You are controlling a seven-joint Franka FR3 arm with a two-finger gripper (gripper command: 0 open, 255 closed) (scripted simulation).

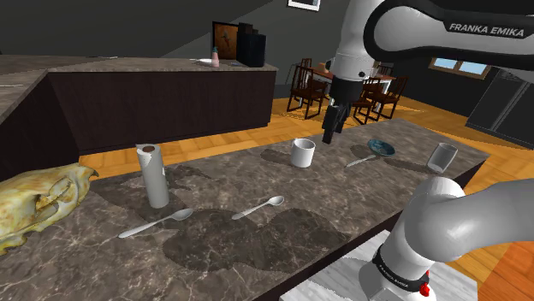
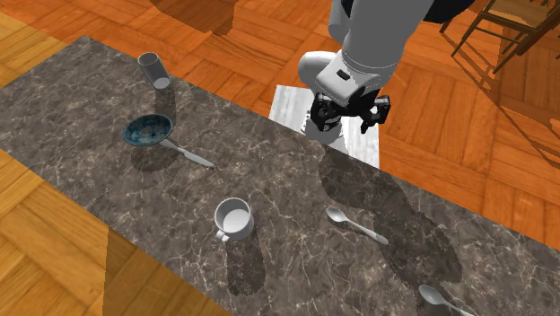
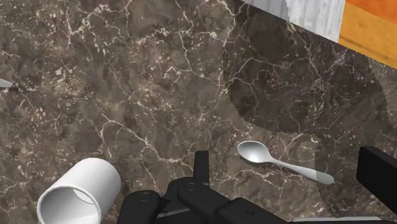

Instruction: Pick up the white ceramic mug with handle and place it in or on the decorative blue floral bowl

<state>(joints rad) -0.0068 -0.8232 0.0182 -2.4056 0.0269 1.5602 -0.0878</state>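
In the shoulder view, the white mug (image 1: 302, 152) stands upright on the counter (image 1: 222, 184), well left of the bowl (image 1: 381, 148). It is probably stiff, smooth, breakable and rather light, so its rim wall seems the best hold. Above, between them, the fingers (image 3: 378, 178) stand wide apart and hold nothing.

White mug (image 2: 233, 218); blue bowl (image 2: 148, 131), seemingly floral; brown white-veined counter (image 2: 296, 179).

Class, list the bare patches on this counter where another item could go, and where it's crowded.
Bare: between the white mug and the middle spoon; between that spoon and the counter's stand-side edge. Crowded: blue bowl, its spoon, glass.
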